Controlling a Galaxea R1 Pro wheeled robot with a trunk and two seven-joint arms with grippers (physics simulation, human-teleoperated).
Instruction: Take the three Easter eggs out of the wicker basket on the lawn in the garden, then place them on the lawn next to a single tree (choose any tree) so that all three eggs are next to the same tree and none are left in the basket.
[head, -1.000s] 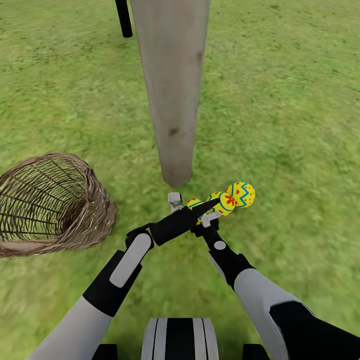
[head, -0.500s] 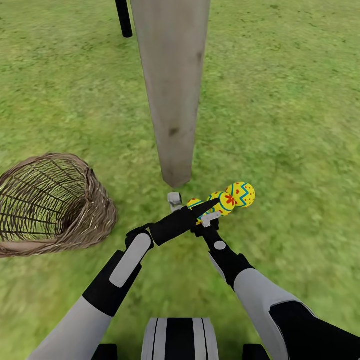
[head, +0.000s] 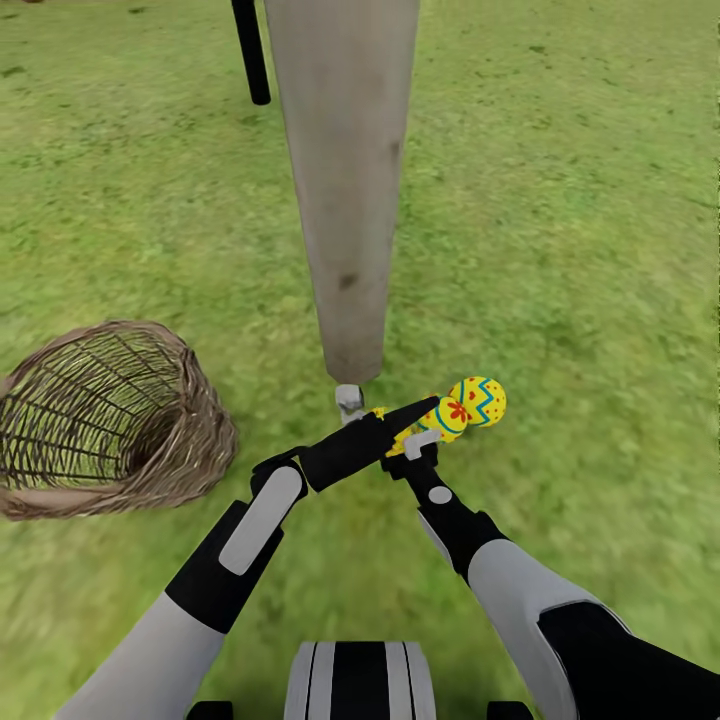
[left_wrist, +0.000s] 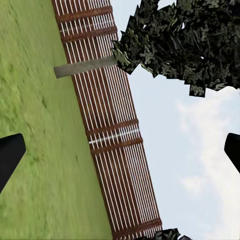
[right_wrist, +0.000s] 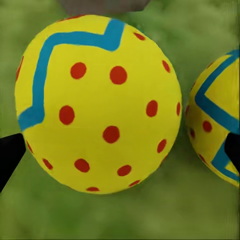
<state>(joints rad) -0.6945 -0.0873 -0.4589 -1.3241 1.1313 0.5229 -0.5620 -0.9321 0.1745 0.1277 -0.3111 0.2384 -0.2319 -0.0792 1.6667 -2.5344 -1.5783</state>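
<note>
Head view is showing the Easter eggs (head: 476, 402) lying on the lawn (head: 590, 250) just near-right of the tree (head: 345, 180) trunk, the wicker basket (head: 105, 420) sitting upright at left. Right gripper (right_wrist: 120, 145) fingers are spreading wide around one egg without touching it; left gripper (left_wrist: 120, 150) fingers are gaping wide, holding nothing.

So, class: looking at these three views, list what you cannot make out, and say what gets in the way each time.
- Third egg: head view, mostly hidden behind the left arm, so whether it lies on the lawn is unclear.
- Right hand: head view, eggs and the left arm crowd it; only the right wrist view shows it open.
- Basket: head view, left edge cuts it off and the interior is dark, so emptiness is uncertain.
- Tree: head view, top edge cuts off the trunk.
</note>
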